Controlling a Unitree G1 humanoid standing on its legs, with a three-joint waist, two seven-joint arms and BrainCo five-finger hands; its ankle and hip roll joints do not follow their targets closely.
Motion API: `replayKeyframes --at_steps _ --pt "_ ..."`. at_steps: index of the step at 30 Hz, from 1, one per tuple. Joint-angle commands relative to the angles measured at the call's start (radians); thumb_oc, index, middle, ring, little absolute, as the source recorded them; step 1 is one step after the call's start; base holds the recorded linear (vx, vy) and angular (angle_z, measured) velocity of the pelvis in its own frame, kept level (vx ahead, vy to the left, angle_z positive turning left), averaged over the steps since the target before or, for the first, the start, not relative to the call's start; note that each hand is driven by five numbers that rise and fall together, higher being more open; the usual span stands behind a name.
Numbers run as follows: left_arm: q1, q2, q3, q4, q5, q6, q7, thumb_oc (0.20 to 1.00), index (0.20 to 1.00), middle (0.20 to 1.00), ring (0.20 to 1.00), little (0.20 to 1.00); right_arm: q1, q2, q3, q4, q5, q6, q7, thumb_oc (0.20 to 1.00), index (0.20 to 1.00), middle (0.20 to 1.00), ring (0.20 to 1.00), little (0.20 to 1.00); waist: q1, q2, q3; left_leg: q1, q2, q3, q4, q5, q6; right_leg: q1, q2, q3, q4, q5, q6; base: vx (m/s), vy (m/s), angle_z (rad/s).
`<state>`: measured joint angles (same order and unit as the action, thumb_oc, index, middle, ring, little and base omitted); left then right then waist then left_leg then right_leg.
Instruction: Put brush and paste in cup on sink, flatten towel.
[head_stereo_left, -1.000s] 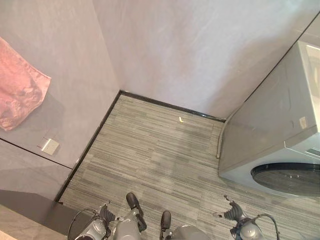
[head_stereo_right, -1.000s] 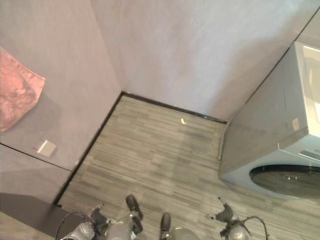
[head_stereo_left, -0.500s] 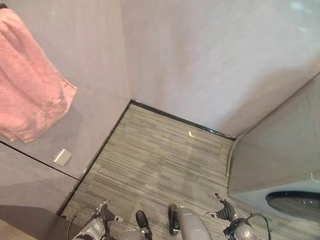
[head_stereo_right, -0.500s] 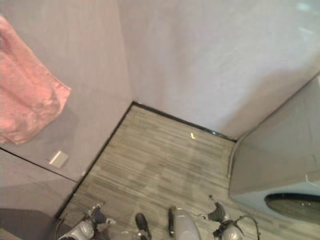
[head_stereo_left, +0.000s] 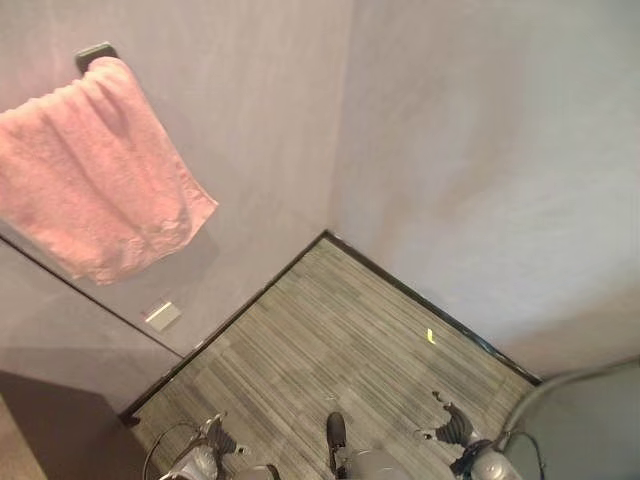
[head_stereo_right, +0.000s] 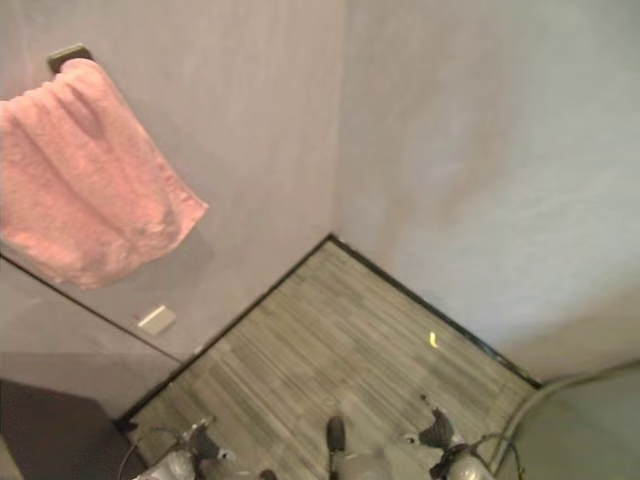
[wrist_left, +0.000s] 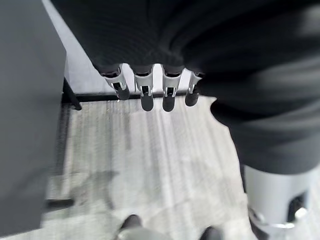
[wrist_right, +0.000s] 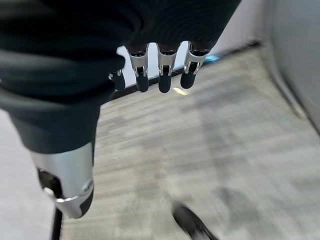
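Camera swung left, no object moved. Pink towel (head_stereo_left: 95, 175) hangs bunched on wall, well above both hands. Left hand (wrist_left: 150, 90), right hand (wrist_right: 160, 75) relaxed, empty, low over floor (head_stereo_left: 340, 330).

No text, label, number or sign can be read anywhere. The pink terry towel (head_stereo_left: 95, 175) hanging on the grey wall shows no tag or print. The small pale wall plate (head_stereo_left: 162, 316) below it is blank as far as can be seen.
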<state>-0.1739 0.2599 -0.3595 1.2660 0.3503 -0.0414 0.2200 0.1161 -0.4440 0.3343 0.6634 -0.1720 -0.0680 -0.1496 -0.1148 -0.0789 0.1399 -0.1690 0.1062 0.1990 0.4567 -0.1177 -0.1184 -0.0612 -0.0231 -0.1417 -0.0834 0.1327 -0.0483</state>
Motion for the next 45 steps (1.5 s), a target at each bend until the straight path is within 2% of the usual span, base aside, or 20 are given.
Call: replayKeyframes --at_steps 1,2,4,5,7,9,12,13,14,15,17,18,21,25,29,31,33,40,42,45 --pt "-0.048 0.057 0.009 -0.037 -0.057 0.000 0.030 1.000 1.000 1.000 1.000 1.000 0.012 -0.043 -0.051 -0.051 0.004 -0.015 -0.005 1.000 1.000 1.000 1.000 1.000 0.013 0.007 0.054 0.022 0.018 0.104 -0.229 0.178 0.039 0.006 -0.035 0.031 0.136 -0.136 0.136 0.20 0.073 0.59" --pt "-0.045 0.065 0.019 -0.038 -0.064 -0.003 0.037 1.000 1.000 1.000 1.000 1.000 0.010 -0.044 -0.047 -0.046 -0.002 -0.015 -0.007 1.000 1.000 1.000 1.000 1.000 0.023 0.014 0.046 -0.003 0.024 0.122 -0.311 0.201 0.037 0.023 -0.040 0.016 0.131 -0.154 0.142 0.25 0.113 0.73" --pt "-0.039 0.071 0.034 -0.035 -0.073 -0.003 0.036 1.000 1.000 1.000 1.000 1.000 0.015 -0.042 -0.043 -0.041 -0.013 -0.016 -0.005 1.000 1.000 1.000 1.000 1.000 0.043 0.025 0.041 -0.058 0.085 0.151 -0.413 0.287 0.015 0.058 -0.048 -0.006 0.134 -0.185 0.147 0.44 0.221 0.50" --pt "-0.034 0.078 0.044 -0.037 -0.070 -0.001 0.036 1.000 1.000 1.000 1.000 1.000 0.026 -0.043 -0.041 -0.040 -0.027 -0.014 -0.001 1.000 1.000 1.000 1.000 1.000 0.034 0.030 0.041 -0.051 0.134 0.241 -0.520 0.346 -0.004 0.088 -0.060 -0.033 0.144 -0.214 0.155 0.51 0.281 0.28" --pt "-0.029 0.080 0.051 -0.033 -0.073 0.000 0.034 1.000 1.000 1.000 1.000 1.000 0.024 -0.041 -0.037 -0.034 -0.030 -0.012 0.003 1.000 1.000 1.000 1.000 1.000 0.035 0.035 0.038 -0.047 0.147 0.251 -0.528 0.357 -0.009 0.099 -0.064 -0.036 0.150 -0.220 0.160 0.35 0.250 0.26" --pt "0.000 0.078 0.068 -0.022 -0.083 0.002 0.030 1.000 1.000 1.000 1.000 1.000 0.013 -0.038 -0.023 -0.031 -0.041 -0.006 0.013 1.000 1.000 1.000 1.000 1.000 0.041 0.045 0.018 -0.031 0.144 0.229 -0.529 0.357 -0.006 0.136 -0.079 -0.033 0.162 -0.245 0.179 0.32 0.277 0.09" --pt "0.005 0.071 0.070 -0.008 -0.086 0.004 0.029 1.000 1.000 1.000 1.000 1.000 0.000 -0.005 -0.021 -0.011 -0.036 -0.002 0.016 1.000 1.000 1.000 1.000 1.000 0.056 0.040 -0.006 -0.039 0.098 0.217 -0.475 0.343 0.015 0.168 -0.141 -0.018 0.200 -0.249 0.194 0.31 0.313 -0.17" --pt "0.009 0.068 0.068 -0.006 -0.084 0.004 0.024 1.000 1.000 1.000 1.000 1.000 -0.005 0.006 -0.023 0.003 -0.033 0.002 0.015 1.000 1.000 1.000 1.000 1.000 0.060 0.033 -0.010 -0.033 0.079 0.222 -0.461 0.317 0.031 0.158 -0.171 -0.010 0.238 -0.229 0.202 0.38 0.534 -0.37" --pt "0.012 0.064 0.049 -0.017 -0.073 0.002 0.019 1.000 1.000 1.000 1.000 1.000 -0.017 0.023 -0.024 0.013 -0.026 0.008 0.012 1.000 1.000 1.000 1.000 1.000 0.061 0.028 -0.006 -0.008 0.035 0.229 -0.451 0.279 0.065 0.108 -0.221 0.014 0.351 -0.134 0.206 0.31 0.524 -0.26" --pt "0.015 0.065 0.040 -0.030 -0.071 0.000 0.018 1.000 1.000 1.000 1.000 1.000 -0.029 0.025 -0.021 0.008 -0.019 0.005 0.014 1.000 1.000 1.000 1.000 1.000 0.062 0.029 0.001 0.002 0.020 0.227 -0.454 0.269 0.076 0.076 -0.222 0.031 0.409 -0.100 0.201 0.25 0.505 -0.20" --pt "0.016 0.067 0.031 -0.050 -0.074 -0.003 0.016 1.000 1.000 1.000 1.000 1.000 -0.044 0.026 -0.017 -0.005 -0.009 0.002 0.015 1.000 1.000 1.000 1.000 1.000 0.064 0.029 0.012 0.011 0.006 0.226 -0.452 0.252 0.090 0.043 -0.218 0.042 0.466 -0.074 0.197 0.12 0.235 0.06" --pt "0.010 0.074 0.010 -0.059 -0.071 -0.004 0.013 1.000 1.000 1.000 1.000 1.000 -0.052 0.022 -0.013 -0.025 0.016 -0.009 0.016 1.000 1.000 1.000 1.000 1.000 0.045 0.037 0.026 0.028 -0.014 0.191 -0.459 0.238 0.103 -0.004 -0.127 0.111 0.519 -0.107 0.188 0.17 0.179 0.26" --pt "0.007 0.083 0.024 -0.043 -0.074 -0.009 0.012 1.000 1.000 1.000 1.000 1.000 -0.037 0.012 -0.031 -0.084 0.078 -0.036 0.026 1.000 1.000 1.000 1.000 1.000 0.041 0.044 0.022 0.066 -0.028 0.174 -0.495 0.233 0.101 -0.042 -0.061 0.104 0.421 -0.176 0.178 0.20 0.124 0.60" --pt "0.010 0.092 0.036 -0.042 -0.066 -0.014 0.007 1.000 1.000 1.000 1.000 1.000 0.001 -0.020 -0.071 -0.155 0.130 -0.056 0.042 1.000 1.000 1.000 1.000 1.000 0.025 0.038 0.022 0.096 -0.049 0.117 -0.508 0.229 0.097 -0.044 -0.019 0.141 0.319 -0.182 0.183 0.14 -0.027 0.55" --pt "0.025 0.096 0.060 -0.028 -0.060 -0.016 0.001 1.000 1.000 1.000 1.000 1.000 0.034 -0.056 -0.122 -0.202 0.167 -0.073 0.055 1.000 1.000 1.000 1.000 1.000 0.029 0.024 0.014 0.118 -0.052 0.090 -0.506 0.220 0.095 -0.009 -0.017 0.150 0.276 -0.172 0.185 0.11 -0.098 0.80" --pt "0.079 0.098 0.109 -0.024 -0.078 -0.024 -0.010 1.000 1.000 1.000 1.000 1.000 0.038 -0.121 -0.191 -0.261 0.201 -0.087 0.083 1.000 1.000 1.000 1.000 1.000 0.062 0.012 -0.010 0.128 -0.040 0.093 -0.512 0.235 0.074 0.052 -0.015 0.116 0.182 -0.160 0.178 0.08 -0.232 0.00" --pt "0.089 0.100 0.117 -0.035 -0.090 -0.028 -0.014 1.000 1.000 1.000 1.000 1.000 0.046 -0.138 -0.207 -0.288 0.208 -0.087 0.092 1.000 1.000 1.000 1.000 1.000 0.065 0.011 -0.009 0.125 -0.034 0.086 -0.511 0.243 0.067 0.061 -0.010 0.109 0.170 -0.159 0.174 0.01 -0.214 -0.18" --pt "0.139 0.143 0.144 -0.182 -0.144 -0.069 -0.039 1.000 1.000 1.000 1.000 1.000 0.057 -0.254 -0.318 -0.369 0.324 -0.111 0.139 1.000 1.000 1.000 1.000 1.000 0.102 0.012 0.026 0.024 0.009 -0.010 -0.534 0.351 0.003 0.085 0.018 0.018 0.079 -0.151 0.146 -0.08 -0.196 0.38" --pt "0.144 0.156 0.147 -0.221 -0.160 -0.082 -0.042 1.000 1.000 1.000 1.000 1.000 0.028 -0.263 -0.331 -0.369 0.390 -0.124 0.144 1.000 1.000 1.000 1.000 1.000 0.108 0.017 0.034 0.003 0.008 -0.043 -0.535 0.360 -0.009 0.078 0.014 -0.002 0.072 -0.141 0.147 -0.09 -0.064 0.52" --pt "0.154 0.177 0.146 -0.285 -0.162 -0.091 -0.048 1.000 1.000 1.000 1.000 1.000 0.009 -0.274 -0.353 -0.375 0.437 -0.127 0.143 1.000 1.000 1.000 1.000 1.000 0.106 0.014 0.040 0.018 0.013 -0.032 -0.513 0.333 -0.001 0.062 -0.001 -0.017 0.077 -0.131 0.145 -0.16 -0.012 0.27"
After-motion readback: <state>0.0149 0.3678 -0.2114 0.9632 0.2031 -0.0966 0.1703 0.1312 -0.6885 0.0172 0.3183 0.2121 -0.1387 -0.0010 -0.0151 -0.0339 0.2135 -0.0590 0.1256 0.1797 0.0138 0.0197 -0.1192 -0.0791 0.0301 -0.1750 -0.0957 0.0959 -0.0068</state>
